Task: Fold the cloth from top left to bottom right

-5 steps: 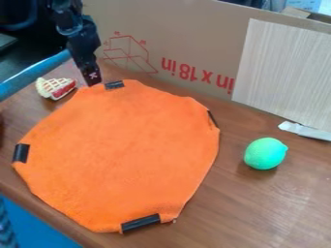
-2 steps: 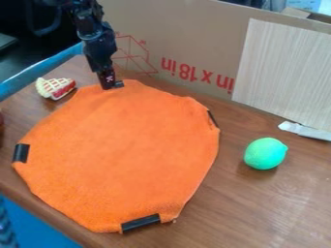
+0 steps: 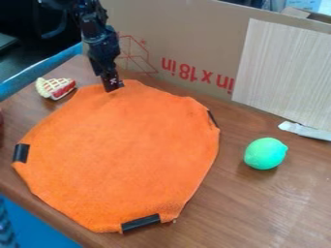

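The table (image 3: 223, 220) is brown, and its near edge slants across the lower left, with blue below it. On it lies the cloth (image 3: 123, 155), orange and spread out flat, taking up the middle and left of the table, its outline many-sided with blunt corners. A black strip (image 3: 141, 223) sits on its nearest edge, another (image 3: 21, 153) on its left edge, and a narrow dark one (image 3: 212, 118) shows along its right edge. To the right of the cloth and apart from it is a green lime (image 3: 265, 153). Farther back on that side lies a crumpled white scrap (image 3: 305, 131), at the foot of a pale board (image 3: 284, 72). At the far side of the cloth, the black gripper (image 3: 113, 90) hangs down with its tip at the cloth's edge; how far open it is, and whether it has hold of any cloth, cannot be told. Left of it, just beside the cloth, is a slice of pie (image 3: 56, 88) with a lattice top. Behind stands a cardboard box (image 3: 194, 38) with red print.
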You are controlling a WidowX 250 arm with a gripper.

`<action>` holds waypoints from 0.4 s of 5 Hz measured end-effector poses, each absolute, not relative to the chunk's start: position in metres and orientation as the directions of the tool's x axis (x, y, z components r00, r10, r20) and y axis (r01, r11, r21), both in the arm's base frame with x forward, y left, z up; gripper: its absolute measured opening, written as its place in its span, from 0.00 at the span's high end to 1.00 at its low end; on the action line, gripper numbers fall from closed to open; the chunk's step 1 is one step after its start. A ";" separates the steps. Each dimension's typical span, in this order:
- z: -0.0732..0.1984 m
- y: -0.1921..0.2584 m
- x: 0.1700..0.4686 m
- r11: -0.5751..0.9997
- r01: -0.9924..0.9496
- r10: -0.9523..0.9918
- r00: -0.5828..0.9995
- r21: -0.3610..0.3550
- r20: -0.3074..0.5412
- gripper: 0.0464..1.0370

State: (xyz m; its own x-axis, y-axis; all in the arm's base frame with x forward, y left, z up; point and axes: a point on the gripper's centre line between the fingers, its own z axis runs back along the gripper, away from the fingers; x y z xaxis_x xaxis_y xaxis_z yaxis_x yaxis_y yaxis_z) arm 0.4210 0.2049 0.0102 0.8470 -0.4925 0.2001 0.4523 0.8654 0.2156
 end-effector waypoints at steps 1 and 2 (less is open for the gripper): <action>-0.001 0.199 0.422 0.865 0.461 -0.495 0.848 0.199 0.187 0.07; -0.004 0.200 0.425 0.868 0.460 -0.492 0.851 0.187 0.186 0.21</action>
State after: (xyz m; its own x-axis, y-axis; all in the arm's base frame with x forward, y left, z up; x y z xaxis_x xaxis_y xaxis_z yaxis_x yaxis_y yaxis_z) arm 0.4249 0.1995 -0.0035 0.8508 -0.4916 0.1856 0.4605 0.8677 0.1874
